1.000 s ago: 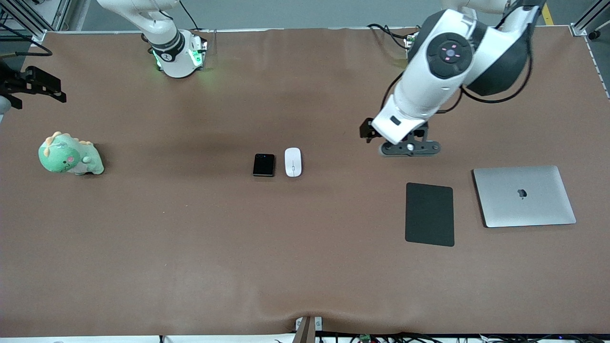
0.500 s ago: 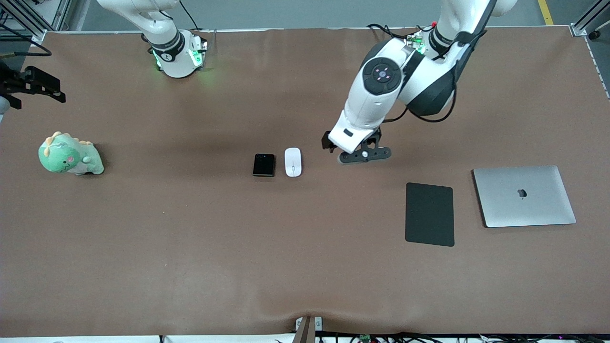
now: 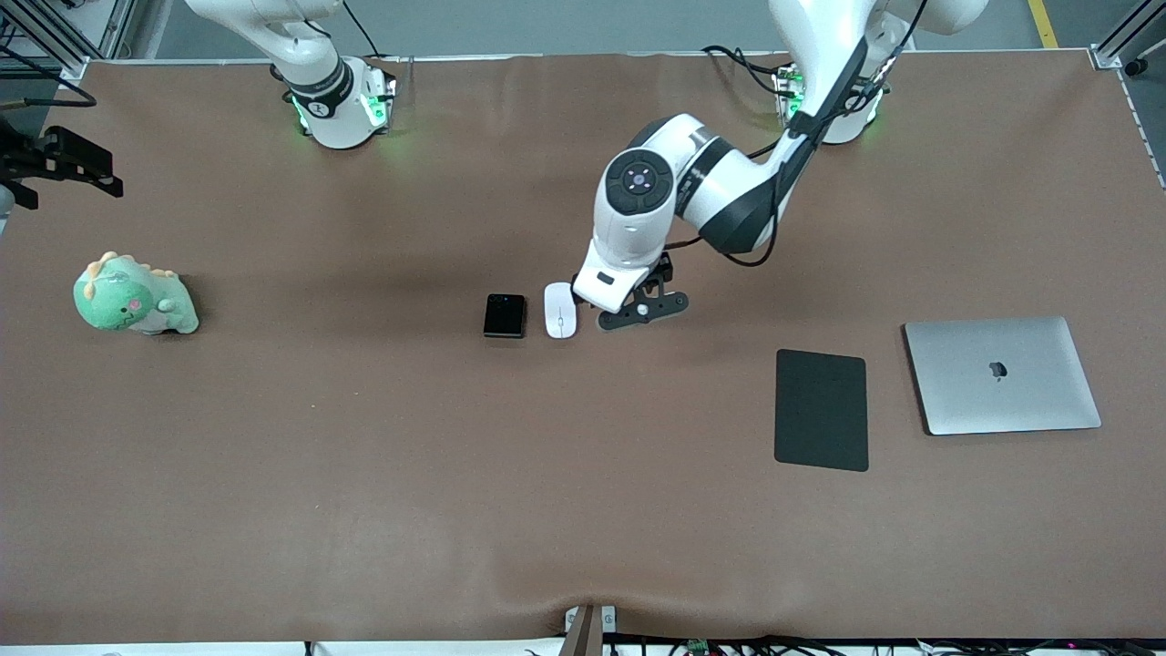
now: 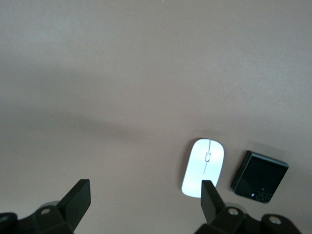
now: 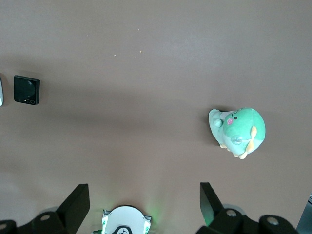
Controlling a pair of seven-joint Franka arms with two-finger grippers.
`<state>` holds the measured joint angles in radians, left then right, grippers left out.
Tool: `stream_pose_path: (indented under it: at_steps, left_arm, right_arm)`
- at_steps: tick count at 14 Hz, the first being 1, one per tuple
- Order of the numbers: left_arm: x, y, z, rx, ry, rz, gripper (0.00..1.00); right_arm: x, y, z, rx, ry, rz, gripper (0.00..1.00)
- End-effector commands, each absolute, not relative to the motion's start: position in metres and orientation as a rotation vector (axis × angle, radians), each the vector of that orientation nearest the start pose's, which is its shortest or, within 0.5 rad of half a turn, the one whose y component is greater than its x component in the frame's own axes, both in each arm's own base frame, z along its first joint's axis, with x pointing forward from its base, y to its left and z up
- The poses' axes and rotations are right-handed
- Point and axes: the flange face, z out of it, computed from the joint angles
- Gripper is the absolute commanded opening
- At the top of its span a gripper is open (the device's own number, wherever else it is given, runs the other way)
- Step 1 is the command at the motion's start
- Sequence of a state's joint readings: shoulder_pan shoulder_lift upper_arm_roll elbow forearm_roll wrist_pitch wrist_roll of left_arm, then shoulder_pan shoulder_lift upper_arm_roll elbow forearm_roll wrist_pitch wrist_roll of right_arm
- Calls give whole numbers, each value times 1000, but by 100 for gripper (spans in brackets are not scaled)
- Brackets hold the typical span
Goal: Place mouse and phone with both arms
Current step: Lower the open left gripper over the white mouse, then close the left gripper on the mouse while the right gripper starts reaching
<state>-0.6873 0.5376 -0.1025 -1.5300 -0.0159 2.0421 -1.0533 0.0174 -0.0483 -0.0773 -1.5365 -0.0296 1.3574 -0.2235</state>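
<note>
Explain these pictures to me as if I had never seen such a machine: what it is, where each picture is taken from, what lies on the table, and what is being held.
These are two white robot arms bolted to a brown table, each ending in a two-fingered hand. The front view looks down from a high camera facing them. The other two pictures come from small cameras on the arms' wrists.

On the table lie a white mouse and a black folded phone side by side, a green plush toy toward the right arm's end, and a black pad and a silver laptop toward the left arm's end.

The left hand hangs open over the table beside the mouse. The right hand waits open, high over its end of the table. Neither holds anything.
</note>
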Motion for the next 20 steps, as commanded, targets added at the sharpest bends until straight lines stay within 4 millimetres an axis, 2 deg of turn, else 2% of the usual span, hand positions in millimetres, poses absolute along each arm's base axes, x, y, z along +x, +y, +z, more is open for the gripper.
stream_pose_path:
  at_steps: [1,6,8,12,15,17,20]
  left_arm:
    - [505,-510,331,-3107,-574,75,100]
    - [500,-538,307,-3138,-695,22,100]
    - [501,-543,302,-3158,-738,-2,100]
    - [490,-559,287,-3181,-650,-98,100]
    - [490,-563,273,-3181,-569,-193,100]
    - [479,-573,260,-3184,-546,-186,100]
    - [473,-578,243,-3178,-591,-175,100]
  right_arm:
    - [518,-36,654,-3130,-251,201,100]
    - [518,-33,654,-3128,-261,201,100]
    - [518,-33,654,-3128,-261,201,100]
    - [518,-32,654,-3125,-262,200,100]
    - [518,-32,654,-3125,-262,200,100]
    - [519,-35,652,-3126,-254,205,100]
    - [528,-36,637,-3124,-254,251,100]
